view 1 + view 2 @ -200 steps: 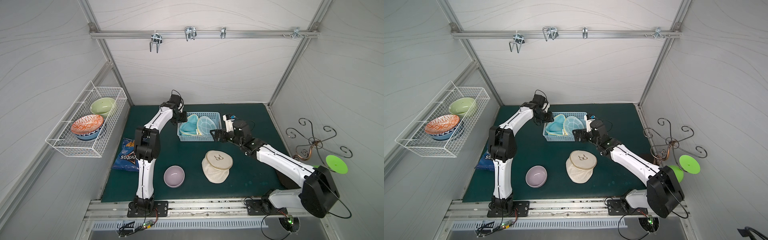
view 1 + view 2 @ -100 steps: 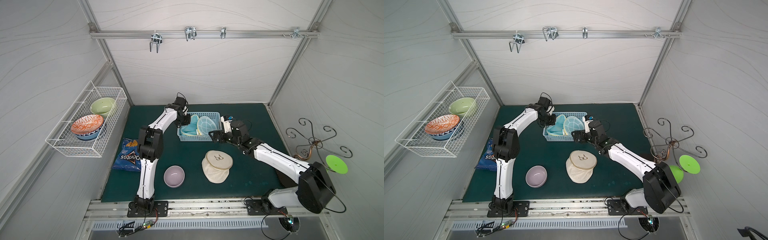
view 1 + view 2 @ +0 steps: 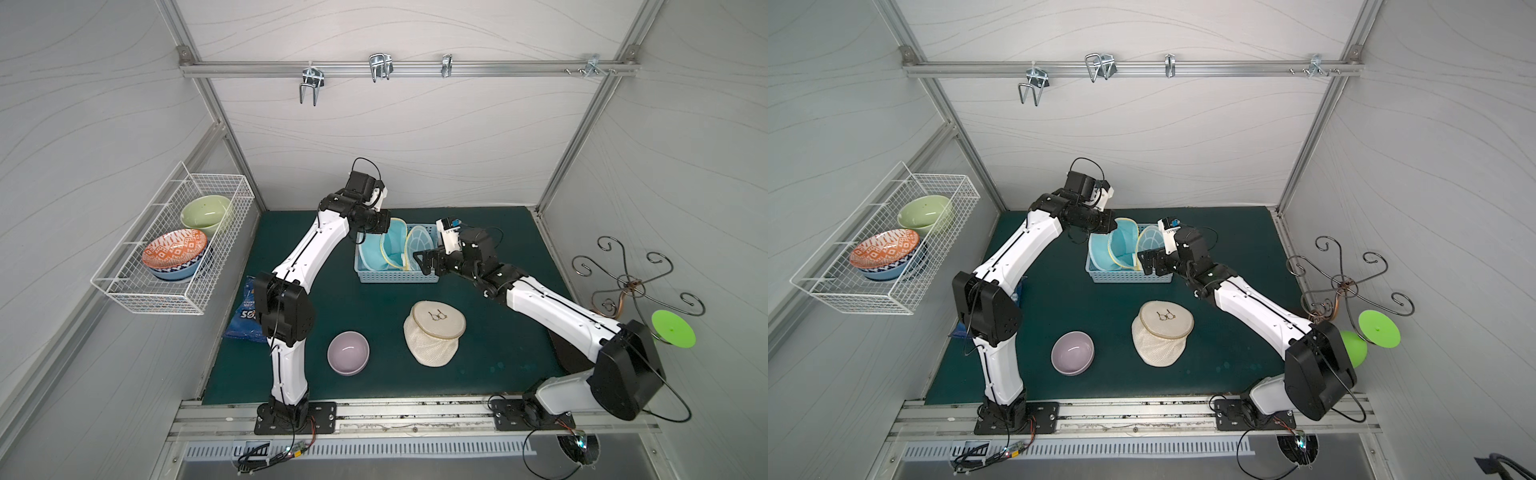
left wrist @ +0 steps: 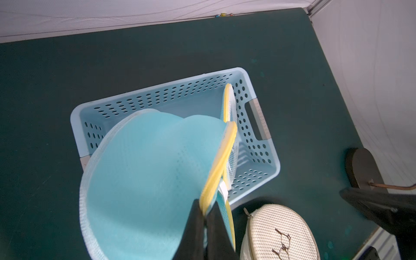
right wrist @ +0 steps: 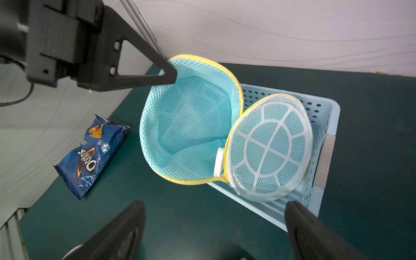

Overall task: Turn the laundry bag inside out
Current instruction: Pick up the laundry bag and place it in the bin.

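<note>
Currently the blue mesh laundry bag [image 5: 186, 126] is pinched at its yellow rim by the left claw [image 4: 203, 213], whose jaws are pressed together on the trim. The bag is raised partway out of the pale blue basket [image 4: 157, 90], which stands near the middle of the far edge of the worktop [image 3: 498, 353]. The bag's lower part and its round netted lid flap [image 5: 270, 146] are seen inside the basket.

The mouth is held open and turned towards the right claw [image 5: 215, 204]. That claw is spread wide, holds nothing, and is poised just beside the basket's near right corner. The rim grip is judged to serve as an anchor, so that the opening is presented for entry.

The bag's inner surface is seen through the mouth, and inversion is judged not yet begun. As a next step, the bag's bottom would have to be reached by the right claw and drawn out through the mouth. Two risks are noted: the light basket may be dragged along, and the hinged flap may obstruct the path.

A cream mesh bag [image 3: 434, 332] is left untouched towards the near edge.
</note>
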{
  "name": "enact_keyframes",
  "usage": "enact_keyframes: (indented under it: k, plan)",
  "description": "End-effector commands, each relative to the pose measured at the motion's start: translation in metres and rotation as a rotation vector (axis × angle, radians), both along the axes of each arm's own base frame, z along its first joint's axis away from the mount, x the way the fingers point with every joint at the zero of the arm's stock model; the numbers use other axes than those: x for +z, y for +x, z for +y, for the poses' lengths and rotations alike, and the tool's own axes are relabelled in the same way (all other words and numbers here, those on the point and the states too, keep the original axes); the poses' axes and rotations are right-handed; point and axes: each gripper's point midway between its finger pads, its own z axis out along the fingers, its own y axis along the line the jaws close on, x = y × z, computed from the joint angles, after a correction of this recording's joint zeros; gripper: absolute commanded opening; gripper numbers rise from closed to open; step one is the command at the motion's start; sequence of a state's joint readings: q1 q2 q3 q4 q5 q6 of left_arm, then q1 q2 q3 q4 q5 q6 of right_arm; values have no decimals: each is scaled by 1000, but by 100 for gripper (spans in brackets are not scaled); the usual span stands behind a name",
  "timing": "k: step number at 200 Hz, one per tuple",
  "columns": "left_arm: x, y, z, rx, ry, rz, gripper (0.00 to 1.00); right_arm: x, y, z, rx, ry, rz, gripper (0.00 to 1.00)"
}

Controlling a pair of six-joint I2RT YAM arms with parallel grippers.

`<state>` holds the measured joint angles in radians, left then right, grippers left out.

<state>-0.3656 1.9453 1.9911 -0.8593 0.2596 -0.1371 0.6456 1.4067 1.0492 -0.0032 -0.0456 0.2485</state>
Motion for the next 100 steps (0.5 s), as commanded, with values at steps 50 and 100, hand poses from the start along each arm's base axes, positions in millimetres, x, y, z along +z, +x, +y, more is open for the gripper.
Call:
enact_keyframes:
  k: [50, 100]
  plan:
    - [82, -29, -15, -91, -68, -148, 0, 53, -25, 4, 127, 4, -157, 99]
    - [132, -68, -38, -224, -86, -232, 0, 91, -28, -9, 91, -46, -255, 99]
